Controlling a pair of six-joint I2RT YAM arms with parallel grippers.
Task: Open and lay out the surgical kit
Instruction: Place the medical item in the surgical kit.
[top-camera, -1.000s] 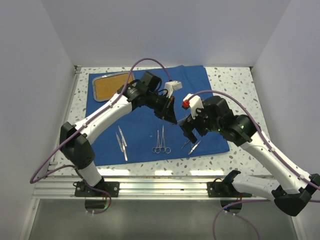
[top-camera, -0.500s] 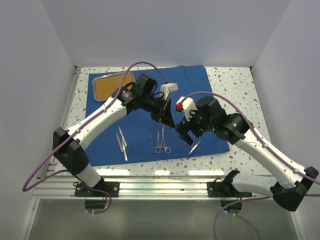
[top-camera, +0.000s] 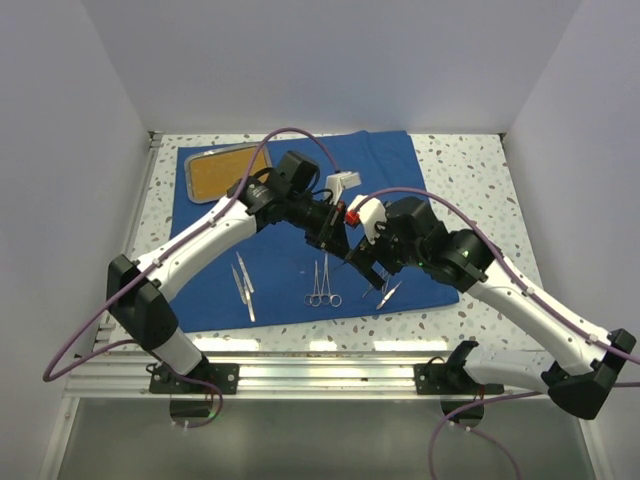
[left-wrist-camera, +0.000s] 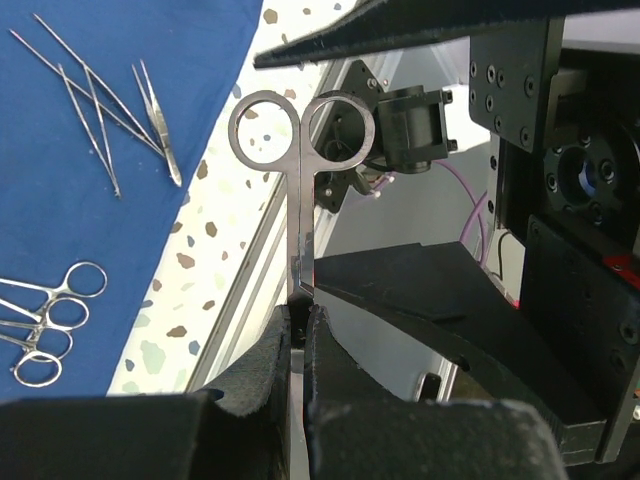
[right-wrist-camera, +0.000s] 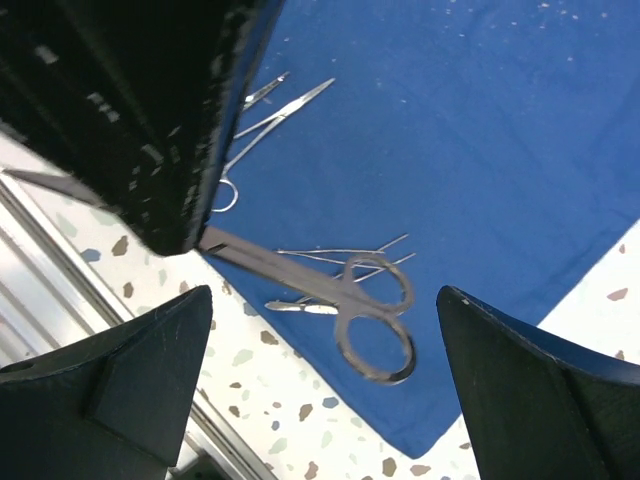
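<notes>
Left arm closer, left jaws clamping scissors (left-wrist-camera: 297, 215)

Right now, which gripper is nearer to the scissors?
Left. The left gripper is shut on the scissors blades; the right gripper stands open, its fingers flanking the ring handles with gaps on both sides.

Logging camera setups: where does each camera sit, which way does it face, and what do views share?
Top external: above and behind the bases, looking down on the blue cloth and tray; the left arm and right arm show.
Left wrist: on the left arm, looking along its shut jaws at the scissors they pinch.
Right wrist: on the right arm, looking between its open jaws down at the cloth.
Shared: both wrist views show the scissors and cloth.
</notes>
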